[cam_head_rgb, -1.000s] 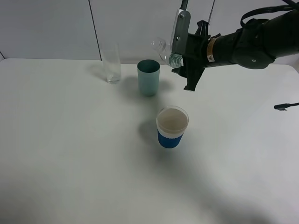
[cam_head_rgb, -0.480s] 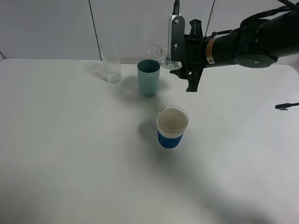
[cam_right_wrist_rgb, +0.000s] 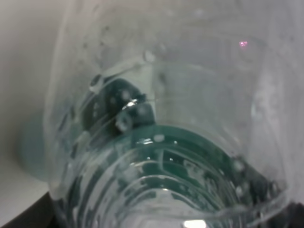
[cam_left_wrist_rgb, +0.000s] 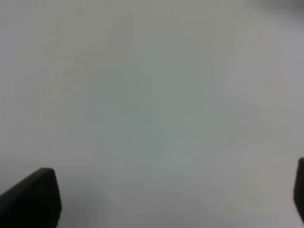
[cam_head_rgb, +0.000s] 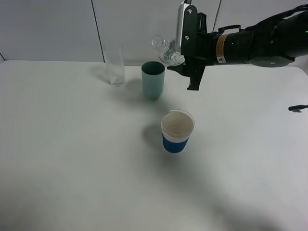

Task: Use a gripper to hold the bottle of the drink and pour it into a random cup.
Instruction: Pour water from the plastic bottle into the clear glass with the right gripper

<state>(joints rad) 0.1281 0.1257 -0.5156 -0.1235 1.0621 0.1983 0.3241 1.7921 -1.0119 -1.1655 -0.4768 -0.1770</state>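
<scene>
My right gripper [cam_head_rgb: 186, 52] is shut on the bottle of the drink [cam_head_rgb: 167, 50], a clear ribbed bottle held on its side high above the table. Its neck points left, over the rim of the teal tumbler [cam_head_rgb: 153, 80]. The right wrist view is filled by the bottle [cam_right_wrist_rgb: 161, 142], with clear ribs, the green of the teal tumbler showing through and droplets inside. The cup [cam_head_rgb: 177, 131], white with a blue band, stands upright on the table, nearer the front than the gripper and apart from it. In the left wrist view the left gripper [cam_left_wrist_rgb: 161, 199] shows only two dark fingertips [cam_left_wrist_rgb: 33, 199] set far apart over bare table.
A tall clear glass [cam_head_rgb: 115, 67] stands at the back, left of the teal tumbler. A black cable end [cam_head_rgb: 298, 109] lies at the table's right edge. The white table [cam_head_rgb: 72, 159] stretches to the left and front.
The right arm has turned at the wrist and risen slightly with the bottle; the neck now sits a little higher above the teal tumbler. The cups have not moved.
</scene>
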